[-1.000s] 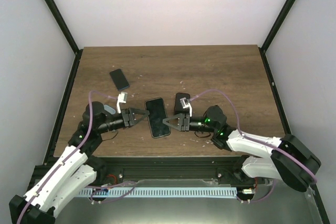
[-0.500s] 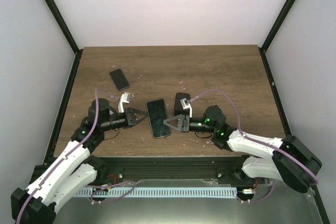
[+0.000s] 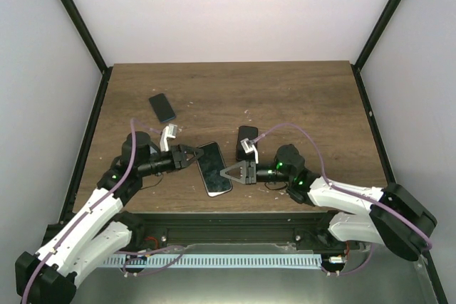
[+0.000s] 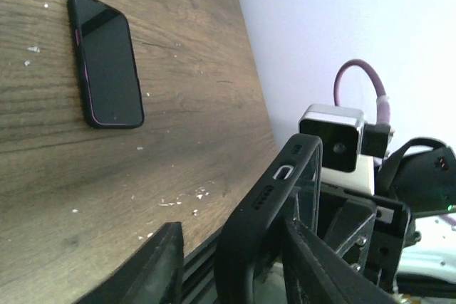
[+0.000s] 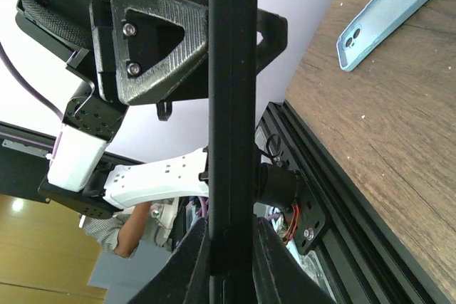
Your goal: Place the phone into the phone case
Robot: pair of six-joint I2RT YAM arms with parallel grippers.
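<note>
Sitting askew, the phone (image 3: pixel 214 168) looks slim, black, glossy.

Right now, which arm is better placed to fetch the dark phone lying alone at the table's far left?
Left, probably. The dark phone lies close beyond the left pincer; the right pincer is farther off and grips the black cased phone.

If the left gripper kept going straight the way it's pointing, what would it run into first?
The left gripper would first meet the black cased phone, whose edge sits between its jaws; just beyond, probably the right gripper holding the other side.
</note>
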